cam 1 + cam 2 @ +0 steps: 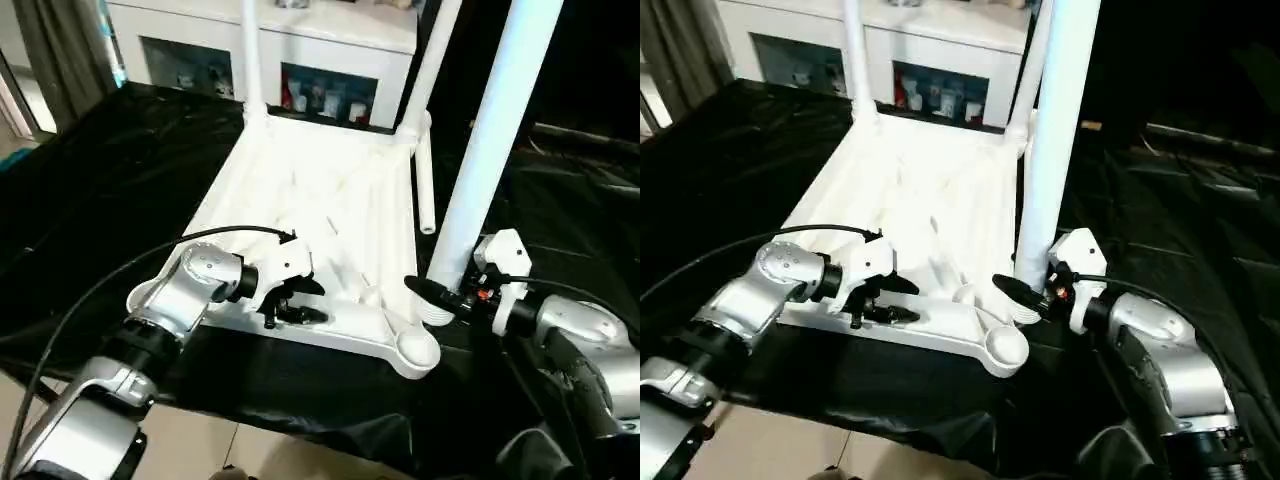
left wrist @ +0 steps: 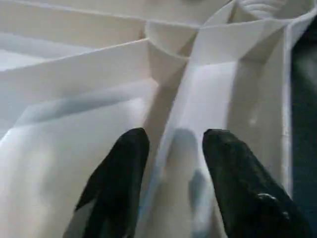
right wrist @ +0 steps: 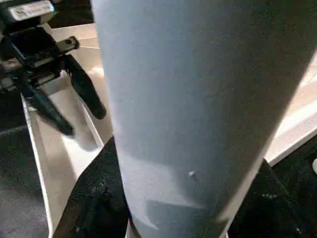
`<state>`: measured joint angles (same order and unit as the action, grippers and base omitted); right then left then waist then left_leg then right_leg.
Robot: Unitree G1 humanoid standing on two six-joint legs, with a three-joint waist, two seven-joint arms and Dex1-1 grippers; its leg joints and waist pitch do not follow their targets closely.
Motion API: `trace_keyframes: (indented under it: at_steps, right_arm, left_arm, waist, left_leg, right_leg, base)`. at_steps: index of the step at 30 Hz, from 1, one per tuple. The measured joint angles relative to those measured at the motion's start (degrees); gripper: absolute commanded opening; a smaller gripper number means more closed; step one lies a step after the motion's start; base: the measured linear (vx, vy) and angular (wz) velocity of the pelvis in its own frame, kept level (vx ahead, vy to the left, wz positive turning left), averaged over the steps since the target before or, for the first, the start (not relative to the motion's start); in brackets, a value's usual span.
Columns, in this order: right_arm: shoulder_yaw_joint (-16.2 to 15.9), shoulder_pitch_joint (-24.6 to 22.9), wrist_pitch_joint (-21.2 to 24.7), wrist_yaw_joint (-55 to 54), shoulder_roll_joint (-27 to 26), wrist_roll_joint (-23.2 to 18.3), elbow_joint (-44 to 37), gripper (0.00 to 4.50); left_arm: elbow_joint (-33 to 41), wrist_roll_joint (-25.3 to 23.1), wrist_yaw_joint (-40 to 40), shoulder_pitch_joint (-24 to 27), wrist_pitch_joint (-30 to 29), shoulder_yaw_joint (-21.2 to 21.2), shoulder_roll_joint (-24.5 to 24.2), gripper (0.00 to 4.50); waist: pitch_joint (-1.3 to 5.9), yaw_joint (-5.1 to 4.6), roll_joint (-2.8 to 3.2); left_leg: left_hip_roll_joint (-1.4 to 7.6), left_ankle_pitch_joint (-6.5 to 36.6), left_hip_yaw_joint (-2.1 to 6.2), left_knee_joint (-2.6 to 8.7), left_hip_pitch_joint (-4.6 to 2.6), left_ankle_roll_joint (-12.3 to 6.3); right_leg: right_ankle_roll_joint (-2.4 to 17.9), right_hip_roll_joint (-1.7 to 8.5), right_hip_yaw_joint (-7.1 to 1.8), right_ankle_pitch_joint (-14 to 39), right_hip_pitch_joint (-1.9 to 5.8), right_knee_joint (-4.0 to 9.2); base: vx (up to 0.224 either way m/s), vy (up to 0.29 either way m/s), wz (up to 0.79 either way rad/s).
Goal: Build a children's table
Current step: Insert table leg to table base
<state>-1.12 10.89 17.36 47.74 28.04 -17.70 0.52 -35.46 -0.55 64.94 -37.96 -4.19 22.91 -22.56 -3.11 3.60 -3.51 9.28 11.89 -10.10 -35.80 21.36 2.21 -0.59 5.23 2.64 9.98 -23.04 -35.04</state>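
The white tabletop (image 1: 320, 200) lies upside down on black cloth, ribbed side up. Two white legs (image 1: 252, 50) (image 1: 430, 60) stand in its far corner sockets. My right gripper (image 1: 440, 295) is shut on a third leg (image 1: 490, 130), held upright. This leg's lower end sits just beyond the open near-right corner socket (image 1: 415, 348). Another leg (image 1: 425, 185) lies along the tabletop's right edge. My left gripper (image 1: 292, 305) is over the near rim. In the left wrist view its fingers (image 2: 124, 163) stand apart on either side of a thin rib (image 2: 173, 124).
Black cloth (image 1: 100, 180) covers the work surface, whose front edge drops to the pale floor (image 1: 250, 450). A white glass-door cabinet (image 1: 330, 40) stands right behind the tabletop. A black cable (image 1: 120, 270) loops over my left forearm.
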Motion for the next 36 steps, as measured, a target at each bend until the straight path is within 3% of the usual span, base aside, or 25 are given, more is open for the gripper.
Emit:
trace_keyframes:
  at_steps: [7,22,27,30,33,36]
  right_arm:
    - [-0.2,0.0,0.0,-0.1,-0.3,0.0,0.0,1.91]
    - [-0.7,0.1,0.0,-0.4,-1.0,0.1,0.0,1.91]
    - [-0.8,0.3,0.0,-1.0,-1.4,0.1,0.1,1.91]
    - [-0.9,0.4,0.0,-1.0,-1.4,0.2,0.2,1.91]
    - [-1.3,0.6,0.0,-0.9,-1.5,0.3,0.6,1.91]
    - [-1.6,1.2,0.0,-0.9,-1.6,0.4,1.5,1.91]
  left_arm:
    - [-1.3,-0.6,-0.3,-0.9,-0.7,0.0,-0.1,1.24]
    - [-2.0,-3.3,-0.6,-1.8,-2.6,0.4,-0.3,0.42]
    - [4.3,-3.8,-3.4,1.0,-7.1,-0.7,-2.9,0.25]
    - [7.9,-3.9,-5.8,3.5,-9.3,-2.8,-4.6,0.08]
    - [11.4,-3.9,-6.6,6.7,-8.6,-5.0,-7.2,0.03]
    - [11.9,-3.9,-8.2,7.9,-6.3,-6.7,-7.5,0.03]
  waist:
    - [0.00,0.13,0.00]
    - [-0.01,-0.33,0.01]
    - [-0.05,-1.83,-0.06]
    - [-0.13,-2.26,-0.26]
    - [-0.18,-2.40,-0.56]
    - [-0.25,-1.59,-0.68]
  left_leg:
    - [0.00,0.0,-0.04,0.18,0.01,0.03]
    - [0.01,0.0,-0.07,0.21,-0.10,0.06]
    - [0.04,0.0,-0.08,0.43,-0.21,0.11]
    - [0.09,-0.1,-0.10,0.73,-0.35,0.17]
    - [0.21,-0.1,-0.10,1.00,-0.38,0.27]
    - [0.29,-0.2,-0.09,1.16,-0.37,0.43]
  right_leg:
    - [0.0,0.00,0.01,0.0,-0.07,0.05]
    - [0.0,0.00,-0.01,0.1,-0.07,0.03]
    - [0.0,0.00,0.06,0.1,-0.10,0.03]
    - [-0.2,-0.01,0.22,0.2,-0.21,0.06]
    - [-0.1,-0.07,0.42,0.2,-0.37,0.07]
    - [0.4,-0.08,0.57,0.1,-0.47,0.06]
  base:
    - [0.000,0.000,0.00]
    - [0.000,0.000,0.00]
    - [0.000,0.000,0.00]
    - [0.000,0.000,0.00]
    - [0.000,0.000,0.00]
    - [0.000,0.000,0.00]
